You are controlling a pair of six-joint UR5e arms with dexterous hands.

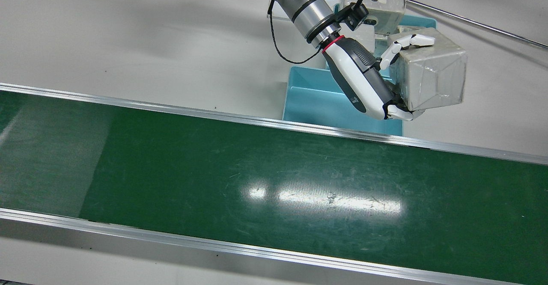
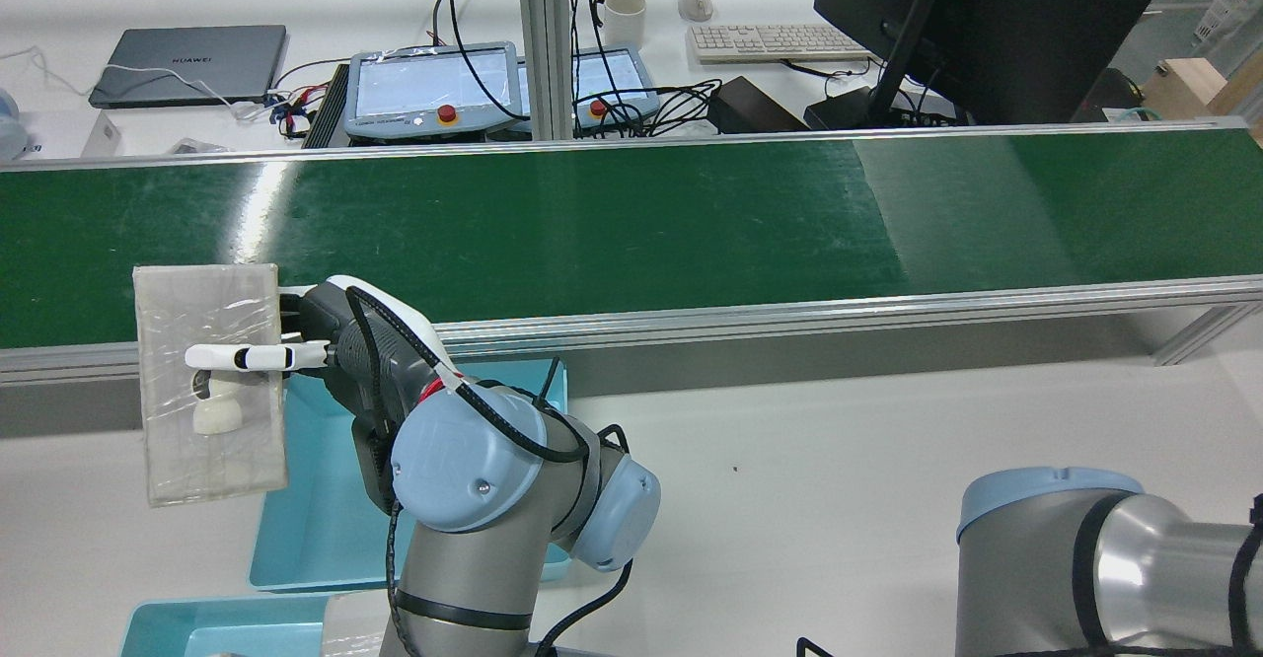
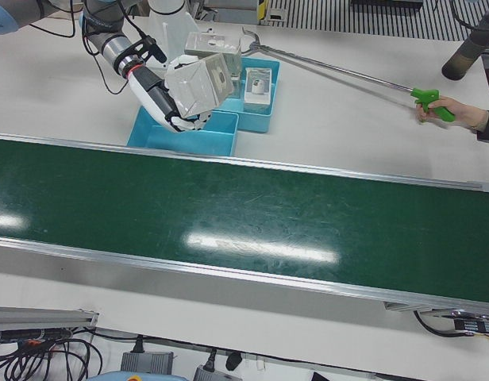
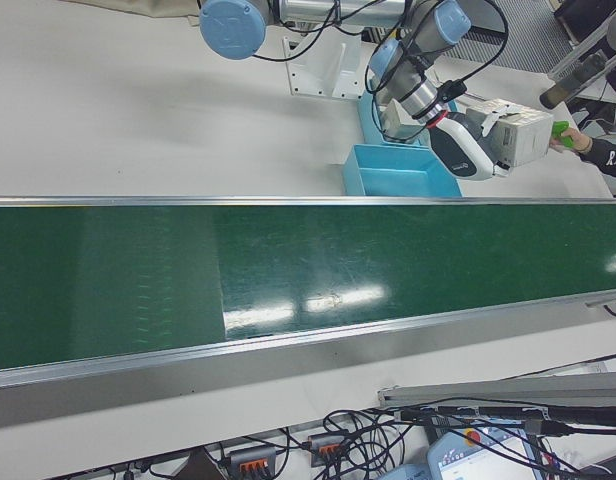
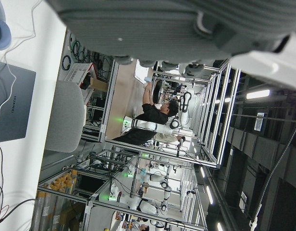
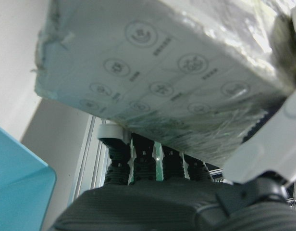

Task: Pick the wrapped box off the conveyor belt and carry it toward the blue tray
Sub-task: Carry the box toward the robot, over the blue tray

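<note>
While the right hand (image 1: 372, 84) hangs above the white table (image 1: 128, 41), its fingers (image 2: 247, 356) are clamped on the wrapped box (image 1: 432, 73). One white finger lies across the box's upper face, and the others press the opposite side near the palm. The box is clear of every surface, tilted, and sits at the outer end of the hand, away from the wrist. Its clear wrap is creased and shiny.

Directly under the hand's palm and wrist lies the blue tray (image 1: 317, 101), open side up. The box hangs past the tray's edge rather than squarely over it. Beyond the tray from the hand, the green conveyor belt (image 1: 257, 178) runs between its metal rails, well apart from the box.

Behind the hand, close to the arm's wrist, another wrapped box (image 1: 376, 7) lies in a second blue tray (image 1: 421, 22).

Of the left arm only the elbow shows clearly, but the left hand is spread open.
</note>
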